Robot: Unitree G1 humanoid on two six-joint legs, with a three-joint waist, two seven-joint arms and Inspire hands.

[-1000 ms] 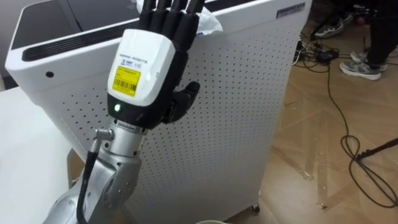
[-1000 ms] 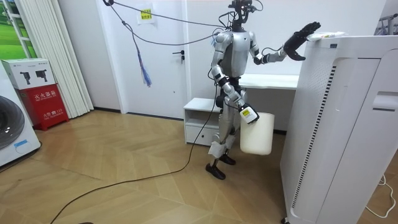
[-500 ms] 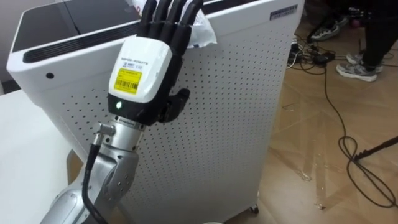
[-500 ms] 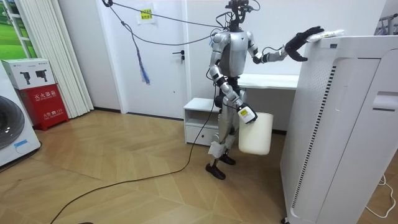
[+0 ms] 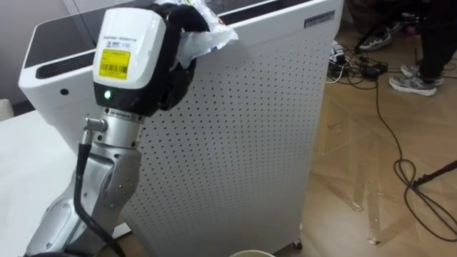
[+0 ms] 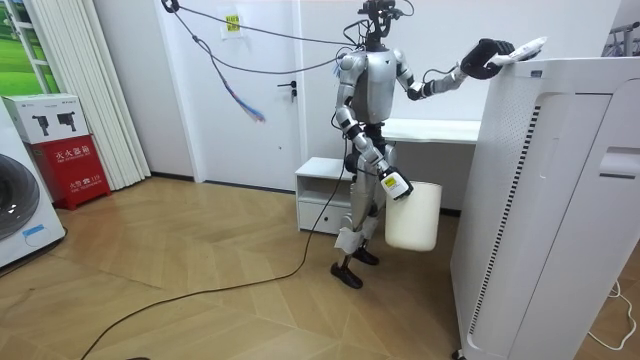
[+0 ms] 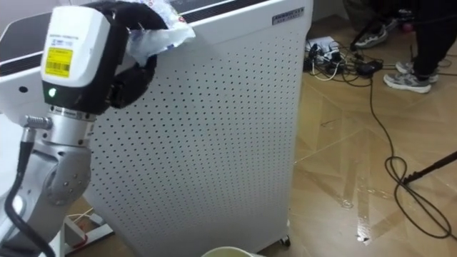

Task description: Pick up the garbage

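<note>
My left hand [image 5: 132, 61] is raised at the top edge of the white perforated cabinet [image 5: 243, 135]. Its fingers are closing round the garbage [image 5: 206, 34], a crumpled white wrapper. The wrapper sticks out to the right of my hand, just above the cabinet's top, and I cannot tell whether it touches the top.

In the room view I stand upright on the wood floor [image 6: 200, 290], between the cabinet and a white desk [image 6: 430, 130]. My left arm is stretched out toward the cabinet. My right hand [image 6: 396, 184] is low at my hip with a white bin [image 6: 413, 215] hanging from it, and I cannot tell how it grips. On the far right a person's shoe [image 5: 418, 75] rests on the floor near black cables [image 5: 385, 128].
</note>
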